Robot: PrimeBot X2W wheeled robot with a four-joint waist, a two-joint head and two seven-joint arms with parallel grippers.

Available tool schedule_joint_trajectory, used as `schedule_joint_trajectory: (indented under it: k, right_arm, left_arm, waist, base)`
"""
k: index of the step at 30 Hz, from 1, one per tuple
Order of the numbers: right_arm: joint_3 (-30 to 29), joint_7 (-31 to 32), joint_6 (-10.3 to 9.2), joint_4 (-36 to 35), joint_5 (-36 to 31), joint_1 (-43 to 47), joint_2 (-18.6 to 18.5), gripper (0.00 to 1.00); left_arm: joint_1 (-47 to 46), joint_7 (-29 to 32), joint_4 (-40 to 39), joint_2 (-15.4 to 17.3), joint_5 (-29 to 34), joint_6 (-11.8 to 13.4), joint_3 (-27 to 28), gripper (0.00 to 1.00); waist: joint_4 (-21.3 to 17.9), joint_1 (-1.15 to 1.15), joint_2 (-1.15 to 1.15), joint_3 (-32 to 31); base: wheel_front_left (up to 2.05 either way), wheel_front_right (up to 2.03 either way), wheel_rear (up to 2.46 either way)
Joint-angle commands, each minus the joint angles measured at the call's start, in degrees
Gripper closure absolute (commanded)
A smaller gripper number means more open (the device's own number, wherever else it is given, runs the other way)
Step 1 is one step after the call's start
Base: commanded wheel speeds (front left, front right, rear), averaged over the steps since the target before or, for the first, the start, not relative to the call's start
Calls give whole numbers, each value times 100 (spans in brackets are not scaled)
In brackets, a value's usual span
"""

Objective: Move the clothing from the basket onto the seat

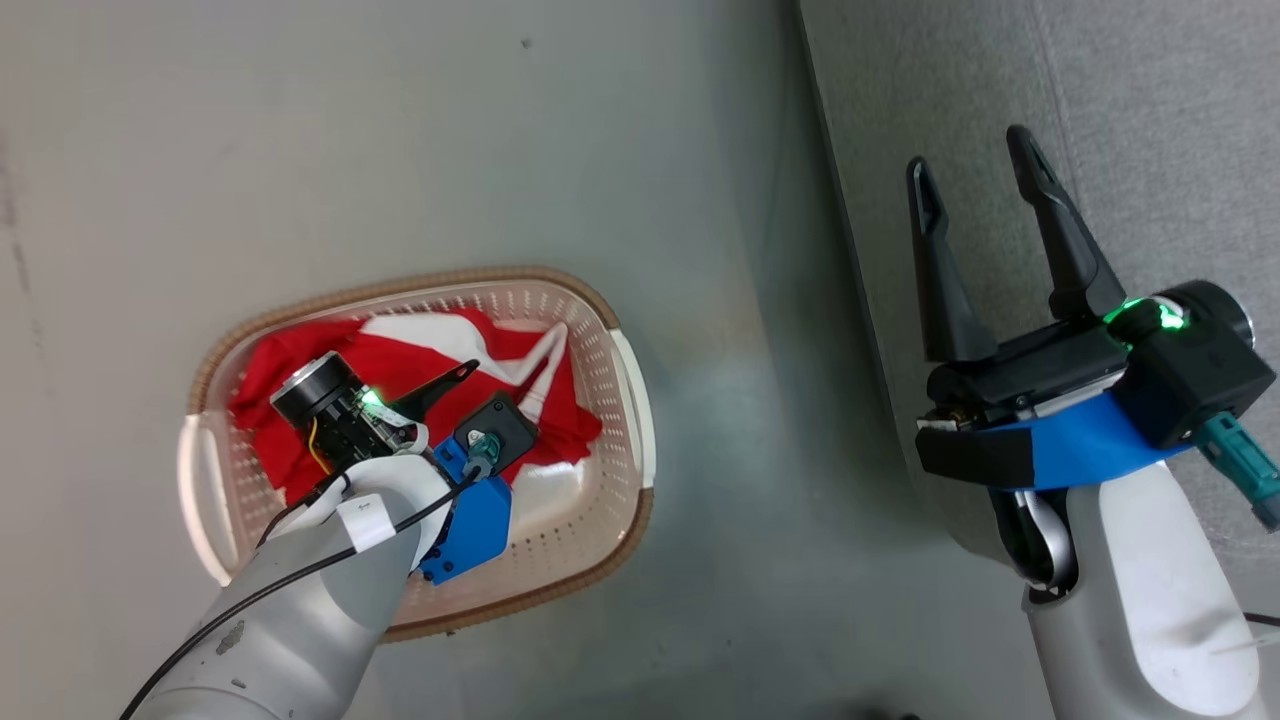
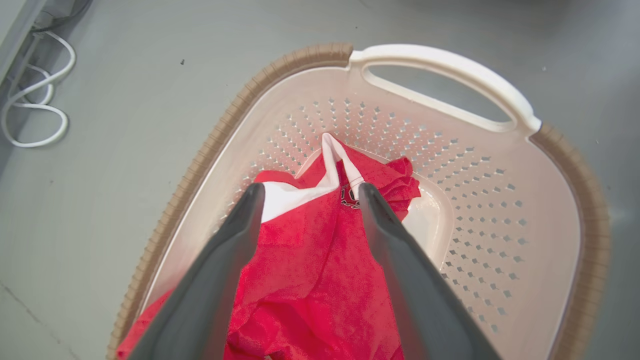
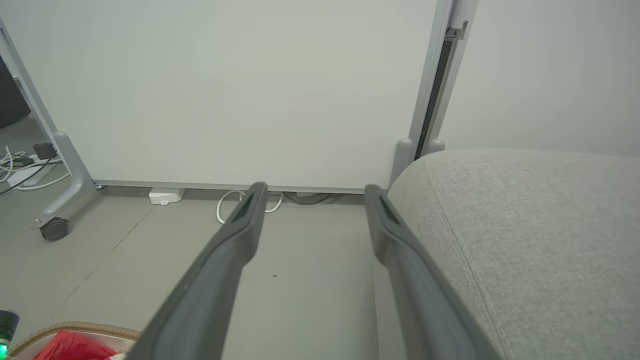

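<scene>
Left wrist view, crumpled red-and-white clothing (image 2: 310,270) in cream perforated basket (image 2: 500,210), both arms' jaws wide

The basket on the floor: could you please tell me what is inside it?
Crumpled red-and-white clothing lies in the basket, beside a bare patch of its bottom. Anything under the fabric is covered.
</scene>
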Motion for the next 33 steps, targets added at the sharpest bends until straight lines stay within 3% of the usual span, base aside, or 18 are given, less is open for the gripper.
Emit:
schedule_joint_trajectory:
  k: [1, 16, 30, 32, 33]
  right_arm:
    - [3, -20, 13, -46, 28, -114, -6, 0]
    - [-16, -20, 12, -475, 169, -405, -5, 0]
    - [-174, -20, 12, -806, 258, -361, -5, 0]
    - [-197, -20, 13, -826, 251, -354, -5, 0]
    - [-201, -20, 13, -831, 250, -360, -5, 0]
  left_arm:
    - [-107, 66, 50, 17, -81, -2, -81, 0]
    - [-625, 1554, 277, 486, -1275, -3, -1727, 0]
    - [-1009, 2137, 244, 673, -1747, -4, -2288, 0]
    - [-1039, 2185, 254, 676, -1763, -4, -2309, 100]
    - [-1033, 2188, 254, 668, -1763, -4, -2320, 100]
  waist:
    - [-162, -1, 0, 329]
    - [-413, -1, 0, 1355]
    - [-455, -1, 0, 2000]
    - [-440, -1, 0, 2021]
    - [-433, -1, 0, 2023]
  base:
    - [0, 0, 0]
    - [0, 0, 0]
    - [0, 0, 0]
    - [0, 0, 0]
    - [0, 0, 0]
